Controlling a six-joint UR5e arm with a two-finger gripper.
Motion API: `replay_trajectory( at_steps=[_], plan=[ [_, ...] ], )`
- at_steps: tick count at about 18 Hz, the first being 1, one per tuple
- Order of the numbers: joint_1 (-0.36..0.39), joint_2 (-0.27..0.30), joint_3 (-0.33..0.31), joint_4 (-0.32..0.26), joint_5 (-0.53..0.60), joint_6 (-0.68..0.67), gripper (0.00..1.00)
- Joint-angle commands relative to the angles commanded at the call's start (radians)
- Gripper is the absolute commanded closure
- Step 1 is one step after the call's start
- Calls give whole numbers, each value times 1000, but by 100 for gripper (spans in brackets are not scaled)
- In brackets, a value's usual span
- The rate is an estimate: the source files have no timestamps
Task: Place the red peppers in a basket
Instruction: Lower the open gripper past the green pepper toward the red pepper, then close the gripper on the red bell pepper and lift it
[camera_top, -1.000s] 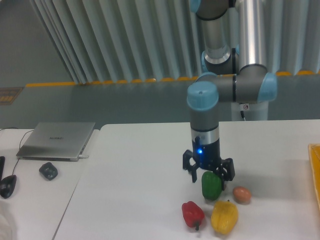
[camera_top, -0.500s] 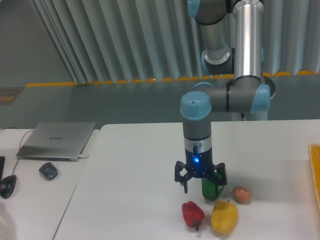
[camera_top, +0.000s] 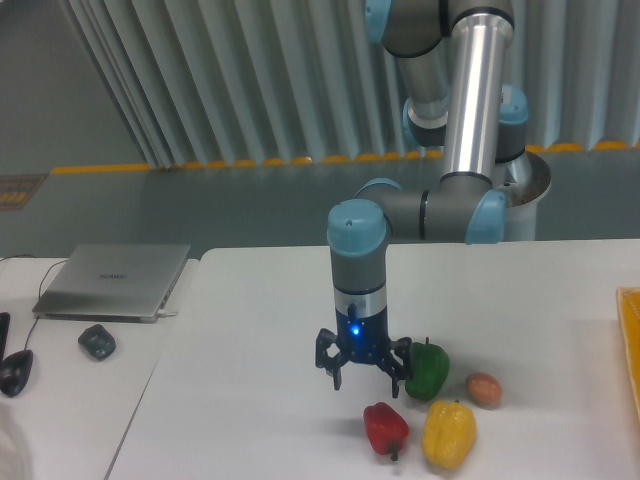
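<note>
Arm: forearm slants down from upper right, wrist vertical, pointing straight down over table (camera_top: 260, 330).
Gripper (camera_top: 364, 378): fingers spread apart, nothing held; blue light lit on body. Hangs just above and left of red pepper (camera_top: 386, 428), no contact seen; right finger close to green pepper (camera_top: 427, 370).
Red pepper: on table, front centre, just beside yellow pepper (camera_top: 448, 433).
Egg (camera_top: 484, 389): right of green pepper.
Basket (camera_top: 632, 345): rim only, far right edge.
Laptop (camera_top: 115, 280): lid closed, logo unreadable.
</note>
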Motion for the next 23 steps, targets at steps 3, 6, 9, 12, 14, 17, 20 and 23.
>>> replay_trajectory(
  at_steps=[3, 6, 9, 12, 14, 17, 20, 23],
  plan=[
    [8, -11, 5, 3, 2, 2, 0],
    [15, -23, 17, 3, 2, 3, 0],
    [24, -28, 20, 3, 2, 3, 0],
    [34, -41, 31, 3, 2, 3, 0],
    [34, -46, 32, 3, 2, 3, 0],
    [34, -57, 40, 3, 3, 5, 0],
    [35, -69, 48, 5, 3, 12, 0],
    [34, -77, 48, 11, 3, 18, 0]
  ],
)
